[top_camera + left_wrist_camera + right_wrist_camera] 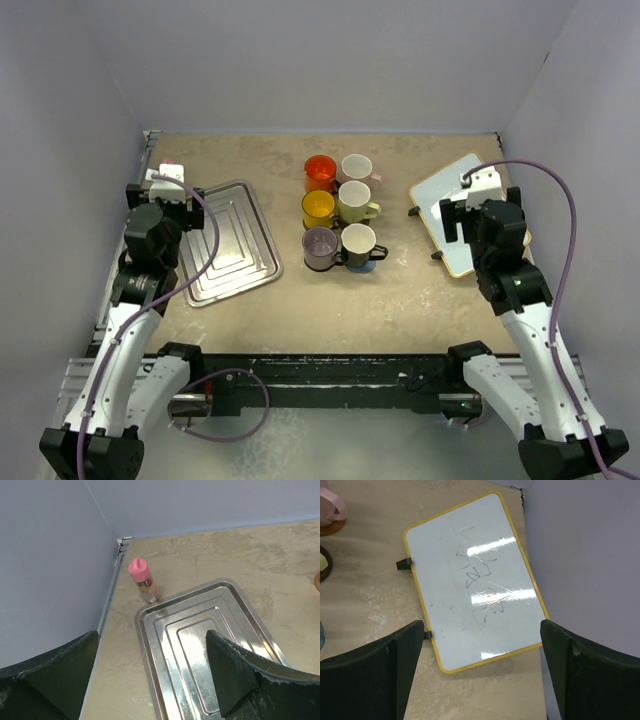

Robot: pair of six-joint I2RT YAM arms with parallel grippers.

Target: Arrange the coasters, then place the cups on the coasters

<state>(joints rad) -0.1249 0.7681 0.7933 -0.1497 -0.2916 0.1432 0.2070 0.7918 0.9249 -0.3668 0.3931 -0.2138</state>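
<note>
Cups (355,200) grouped on coasters (331,529), right of the silver tray (228,240).
Six cups stand in two columns of three on the table (420,300), near the tray, with coaster edges showing beneath them. The left pincer (150,645) hangs released, spread wide, over the tray, a pink-capped bottle (142,580) just beyond the tray's far corner. The right pincer (481,630), also released, hovers over a whiteboard (475,580) well right of the tray.
</note>
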